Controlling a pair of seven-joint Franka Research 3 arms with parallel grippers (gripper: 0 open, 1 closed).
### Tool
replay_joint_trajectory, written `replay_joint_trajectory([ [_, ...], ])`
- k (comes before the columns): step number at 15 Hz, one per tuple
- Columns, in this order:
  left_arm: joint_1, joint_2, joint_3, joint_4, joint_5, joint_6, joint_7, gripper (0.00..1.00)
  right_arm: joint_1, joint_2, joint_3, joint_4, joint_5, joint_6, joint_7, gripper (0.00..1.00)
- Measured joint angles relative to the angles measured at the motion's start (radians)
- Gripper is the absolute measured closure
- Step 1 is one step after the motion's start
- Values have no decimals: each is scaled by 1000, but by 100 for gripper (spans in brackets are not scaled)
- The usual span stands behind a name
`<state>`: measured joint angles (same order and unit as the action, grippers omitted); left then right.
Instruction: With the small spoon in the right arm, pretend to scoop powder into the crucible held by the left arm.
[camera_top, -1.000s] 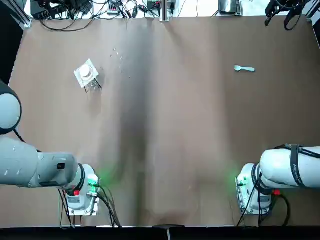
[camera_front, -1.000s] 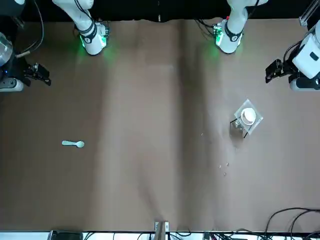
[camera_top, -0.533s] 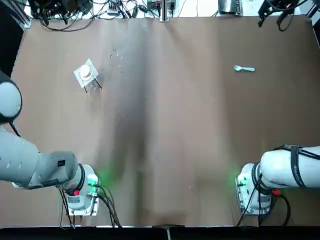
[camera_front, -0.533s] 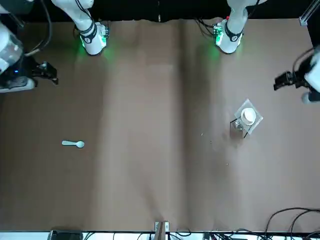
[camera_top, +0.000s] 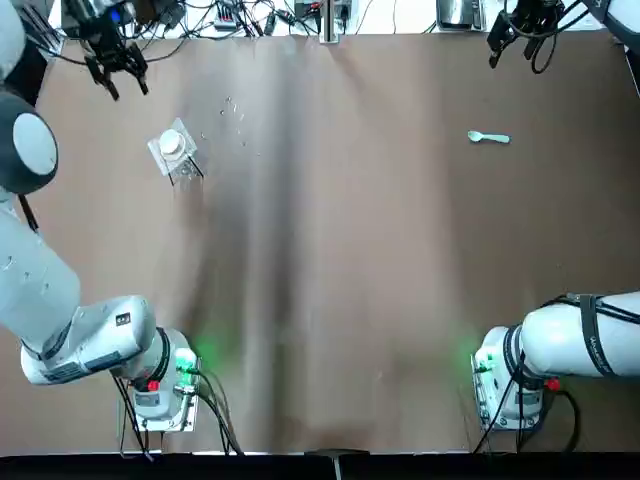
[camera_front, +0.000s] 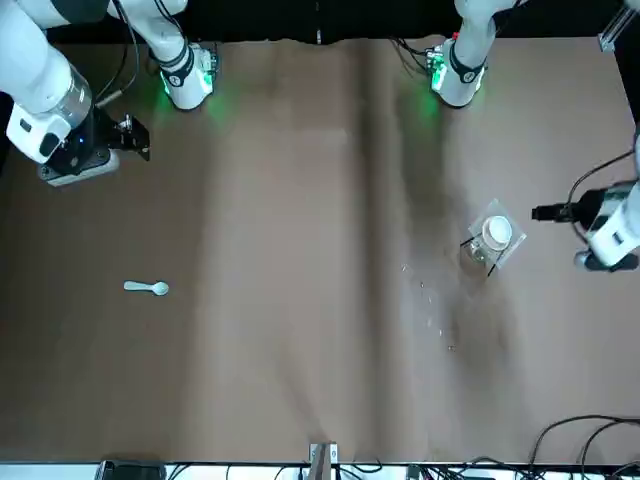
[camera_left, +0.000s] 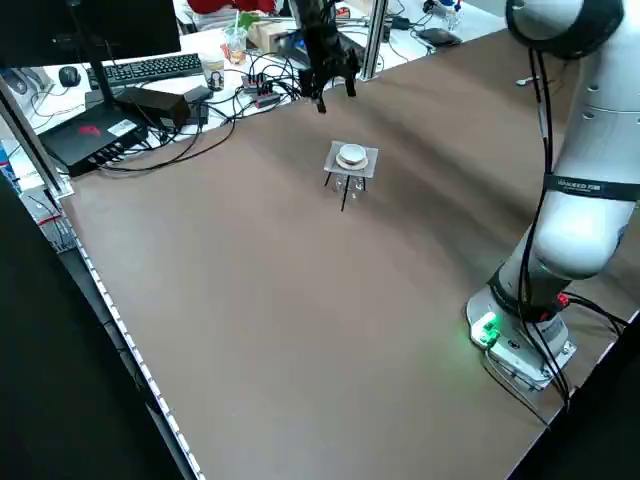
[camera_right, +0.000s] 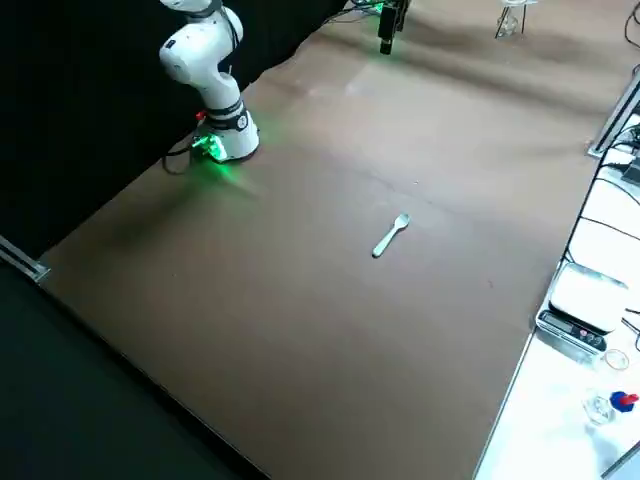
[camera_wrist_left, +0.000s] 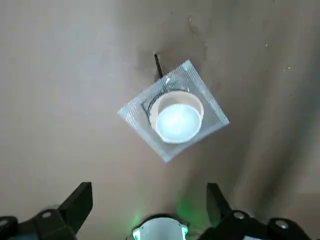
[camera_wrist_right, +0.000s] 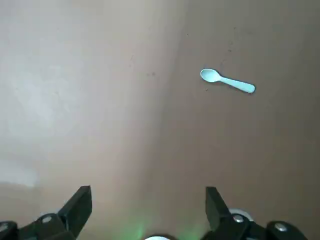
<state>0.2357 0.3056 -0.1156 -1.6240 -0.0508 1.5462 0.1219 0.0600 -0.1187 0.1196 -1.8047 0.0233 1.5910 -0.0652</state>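
Observation:
A small white crucible (camera_top: 172, 144) sits in a clear square holder on wire legs, at the table's far left; it also shows in the front view (camera_front: 497, 233). My left gripper (camera_top: 124, 82) hovers open just beyond it, above the table. In the left wrist view the crucible (camera_wrist_left: 176, 120) lies ahead of the spread fingers (camera_wrist_left: 76, 204). A pale blue spoon (camera_top: 488, 137) lies flat at the far right. My right gripper (camera_top: 507, 32) hangs open and empty beyond it; its wrist view shows the spoon (camera_wrist_right: 227, 81) well ahead of the fingers (camera_wrist_right: 216, 204).
Cables and electronics (camera_top: 230, 14) line the far edge. A few tiny specks (camera_top: 232, 110) lie near the crucible. Both arm bases (camera_top: 165, 385) (camera_top: 510, 385) stand at the near edge with green lights. A scale (camera_right: 575, 325) sits off the table's far side.
Both arms have swung inward over the far edge. The left gripper came down toward the crucible; the right gripper shifted left toward the spoon. Spoon and crucible stayed put.

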Motion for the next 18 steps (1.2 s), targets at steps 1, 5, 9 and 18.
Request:
replay_joint_trajectory([
  [1, 0, 24, -3, -20, 0, 49, 24, 0, 0, 7, 0, -1, -1, 2, -34, 0],
  [5, 0, 67, -7, -111, -46, 171, 99, 0, -11, 82, -12, -7, -6, 72, -251, 0],
  [9, 4, 70, -7, -156, -76, 177, 165, 12, -93, 185, -20, -5, -7, 161, -545, 0],
  [18, 37, 69, -7, -194, -154, 176, 256, 39, -225, 381, -26, 6, -89, 338, -922, 4],
])
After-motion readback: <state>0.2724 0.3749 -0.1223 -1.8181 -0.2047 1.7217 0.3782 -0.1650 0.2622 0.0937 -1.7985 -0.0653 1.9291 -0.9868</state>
